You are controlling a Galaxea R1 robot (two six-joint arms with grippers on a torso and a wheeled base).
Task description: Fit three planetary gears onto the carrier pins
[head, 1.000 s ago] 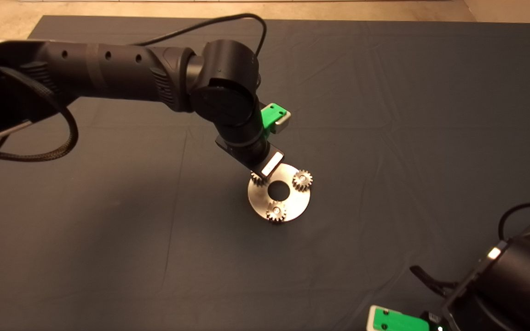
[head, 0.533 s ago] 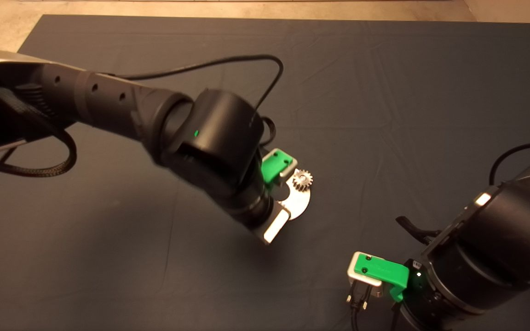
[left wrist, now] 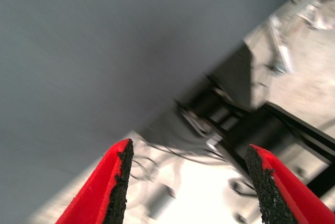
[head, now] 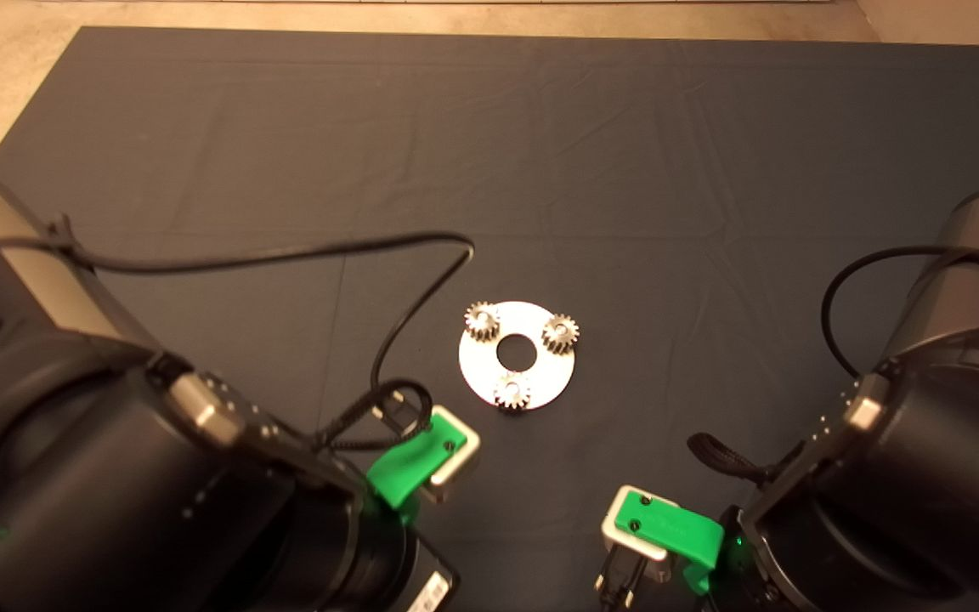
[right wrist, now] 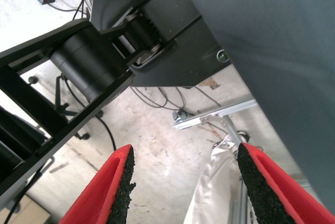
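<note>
The dark mat (head: 668, 170) covers the table and lies bare around the work; a strip of pale floor (head: 455, 13) shows along its far edge; nothing stands between the disc and either arm. A black cable (head: 404, 314) loops from the left arm across the mat and runs back down to the left gripper, not touching the disc.

The flat round disc (head: 545, 378) lies near the mat's middle, its large centre hole open; the three planetary gears sit on it around that hole, one at about ten o'clock (head: 482, 320), one at about two o'clock (head: 559, 332), one at six o'clock (head: 512, 393); each gear has a bright spot at its centre where one of the carrier pins (head: 512, 391) shows through.

The left gripper (left wrist: 183, 182) is drawn back to the lower left of the head view, at about seven o'clock from the disc and well apart from it; its red fingers (left wrist: 112, 187) are part open with nothing between them, and beyond them its wrist view shows the mat's edge and blurred floor. The right gripper (right wrist: 183, 185) waits at the lower right, at about four o'clock from the disc; its fingers (right wrist: 118, 187) likewise stand part open and empty, over floor, cables and a black frame.
</note>
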